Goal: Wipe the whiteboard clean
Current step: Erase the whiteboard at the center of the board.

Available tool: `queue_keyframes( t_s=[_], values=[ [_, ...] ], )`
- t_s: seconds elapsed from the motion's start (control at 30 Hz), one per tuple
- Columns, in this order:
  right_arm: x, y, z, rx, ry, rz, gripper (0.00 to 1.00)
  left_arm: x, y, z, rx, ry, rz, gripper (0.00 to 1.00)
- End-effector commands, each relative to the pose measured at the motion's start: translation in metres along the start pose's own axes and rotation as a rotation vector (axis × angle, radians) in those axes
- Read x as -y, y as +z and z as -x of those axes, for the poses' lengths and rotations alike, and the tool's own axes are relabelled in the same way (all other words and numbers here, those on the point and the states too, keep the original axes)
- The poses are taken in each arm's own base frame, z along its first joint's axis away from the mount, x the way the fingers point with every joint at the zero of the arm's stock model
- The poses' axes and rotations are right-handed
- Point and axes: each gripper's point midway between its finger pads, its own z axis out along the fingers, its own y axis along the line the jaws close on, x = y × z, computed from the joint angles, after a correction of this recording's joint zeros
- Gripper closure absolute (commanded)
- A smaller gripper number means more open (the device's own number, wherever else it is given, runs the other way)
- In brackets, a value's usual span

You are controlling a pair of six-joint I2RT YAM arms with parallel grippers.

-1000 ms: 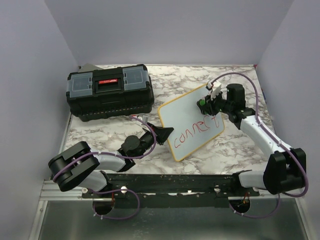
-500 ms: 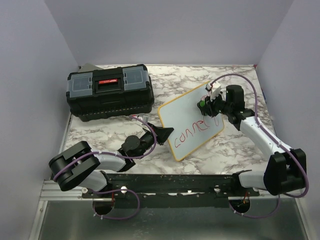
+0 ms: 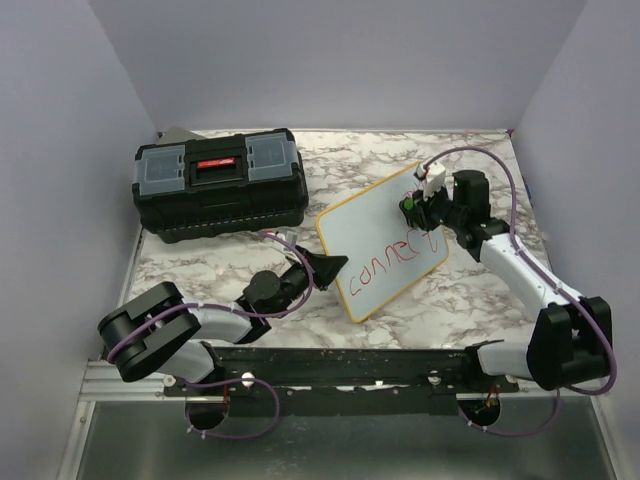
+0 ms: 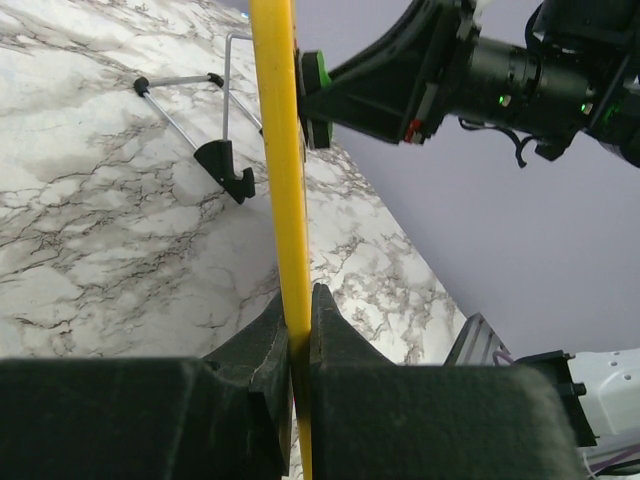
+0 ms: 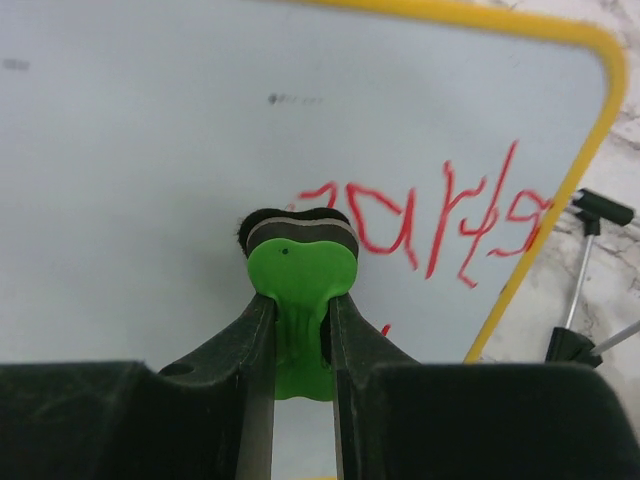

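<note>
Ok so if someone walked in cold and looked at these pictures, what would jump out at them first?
The whiteboard, yellow-framed with red handwriting across it, stands propped in the middle of the marble table. The left gripper clamps its near-left frame edge, while the right gripper holds a green eraser at the white face just beside the writing. A black toolbox sits at the far left.

Smooth, glossy white face on the whiteboard (image 3: 365, 225), with a yellow plastic-looking frame and thin metal wire legs (image 4: 180, 81). The eraser (image 5: 298, 270) is shiny green plastic with a dark felt pad. The surface (image 3: 470, 290) is marble-patterned and smooth.
</note>
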Motion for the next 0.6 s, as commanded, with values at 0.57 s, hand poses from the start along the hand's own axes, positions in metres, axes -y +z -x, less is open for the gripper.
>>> queue_keyframes(
  t_s=[0.57],
  values=[
    [0.018, 0.019, 0.024, 0.031, 0.175, -0.070, 0.99, 0.026, -0.003, -0.006, -0.037, 0.058, -0.122, 1.00]
  ],
)
